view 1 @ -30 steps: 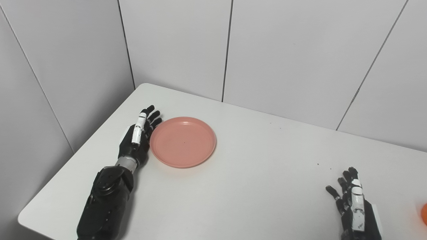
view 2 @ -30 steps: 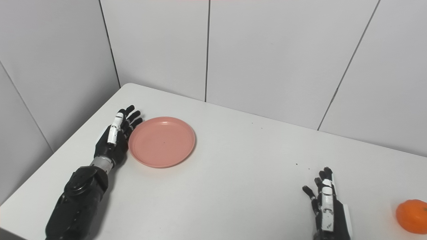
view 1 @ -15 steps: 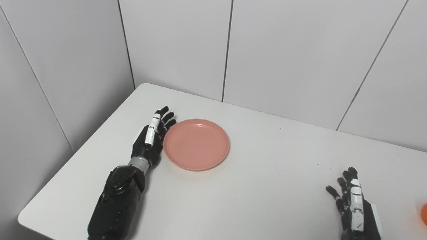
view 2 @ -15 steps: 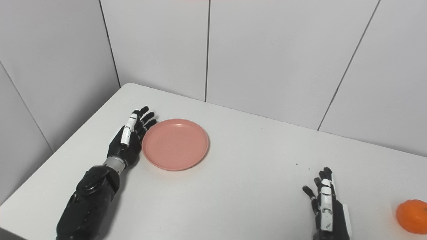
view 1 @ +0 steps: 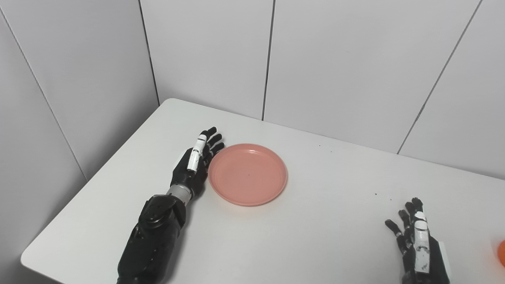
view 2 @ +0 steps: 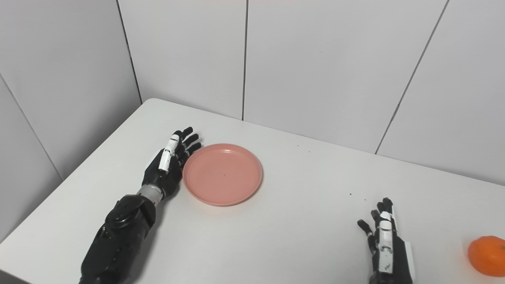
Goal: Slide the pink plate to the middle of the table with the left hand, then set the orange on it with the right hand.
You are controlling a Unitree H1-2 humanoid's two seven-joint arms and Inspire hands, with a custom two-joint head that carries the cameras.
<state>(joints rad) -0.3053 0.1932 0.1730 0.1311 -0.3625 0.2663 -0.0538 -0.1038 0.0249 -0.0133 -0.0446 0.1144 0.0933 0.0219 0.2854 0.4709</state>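
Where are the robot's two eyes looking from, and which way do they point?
Left eye view: on the head, left side, looking down at the white table; shows the left hand beside the pink plate, the right hand, and only a sliver of the orange.
Right eye view: on the head, a little to the right, facing the same way; shows both arms and the whole orange.
Both share the table, plate, hands and grey wall panels.

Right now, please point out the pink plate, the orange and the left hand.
pink plate (view 2: 223, 173), right eye view, on the flat inner floor of the plate.
orange (view 2: 486, 255), right eye view, on the middle of its skin.
left hand (view 2: 167, 167), right eye view, on the back of the hand.
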